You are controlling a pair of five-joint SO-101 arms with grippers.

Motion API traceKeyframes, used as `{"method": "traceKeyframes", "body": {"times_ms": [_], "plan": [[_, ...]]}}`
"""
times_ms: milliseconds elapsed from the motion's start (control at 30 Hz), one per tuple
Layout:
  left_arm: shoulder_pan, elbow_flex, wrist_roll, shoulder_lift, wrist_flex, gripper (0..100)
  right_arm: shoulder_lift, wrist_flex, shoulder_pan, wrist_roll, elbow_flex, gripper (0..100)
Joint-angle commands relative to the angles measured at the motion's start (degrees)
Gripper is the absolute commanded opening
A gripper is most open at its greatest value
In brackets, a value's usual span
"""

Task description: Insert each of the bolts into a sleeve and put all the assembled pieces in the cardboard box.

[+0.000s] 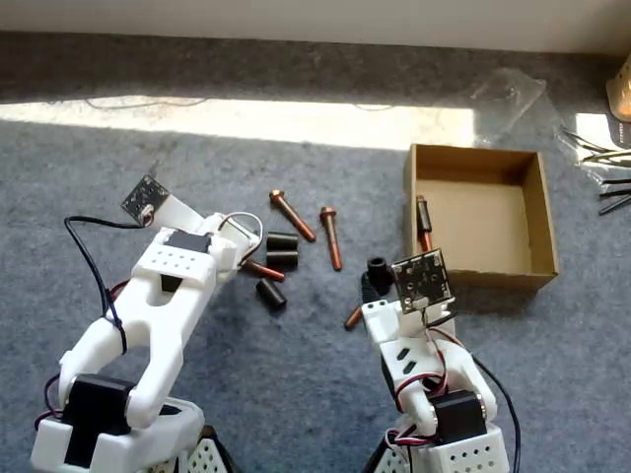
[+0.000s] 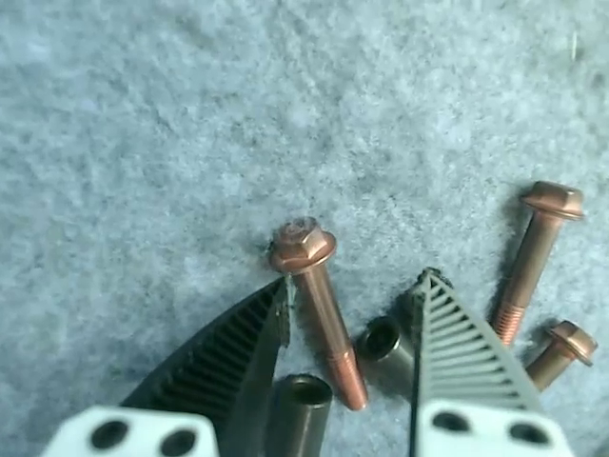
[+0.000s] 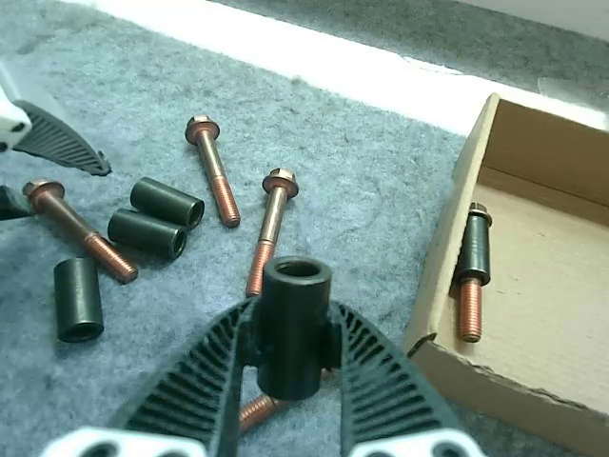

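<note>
Right wrist view: one assembled piece [image 3: 473, 257] lies in the box [image 3: 452, 248], right claw [image 3: 291, 328] grips a sleeve [image 3: 297, 286], left claw [image 2: 357, 279] gapes wide around a bolt [image 2: 319, 305], leaving four bolts unsleeved.

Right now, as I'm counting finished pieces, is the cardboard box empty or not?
Not empty: one bolt wearing a sleeve lies flat inside the cardboard box, beside a wall.
</note>
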Motion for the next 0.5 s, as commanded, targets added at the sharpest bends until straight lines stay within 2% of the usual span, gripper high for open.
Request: {"method": "traceKeyframes", "body": {"times_ms": [0, 167, 367, 467], "plan": [[-0.4, -0.3, 0.5, 1.0, -1.1, 21, -0.8, -1.8, 0.7, -0.3, -0.7, 0.5], [-0.7, -5.1, 0.5, 9.6, -2.7, 18, -0.8, -1.7, 0.8, -0.3, -0.7, 0.5], [-2.3, -11.3, 0.3, 14.7, 2.4, 4, -0.8, -1.7, 0.8, -0.3, -0.7, 0.5], [-2.8, -12.1, 0.3, 14.7, 3.3, 6, -0.8, -1.7, 0.8, -0.3, -0.7, 0.5]]}}
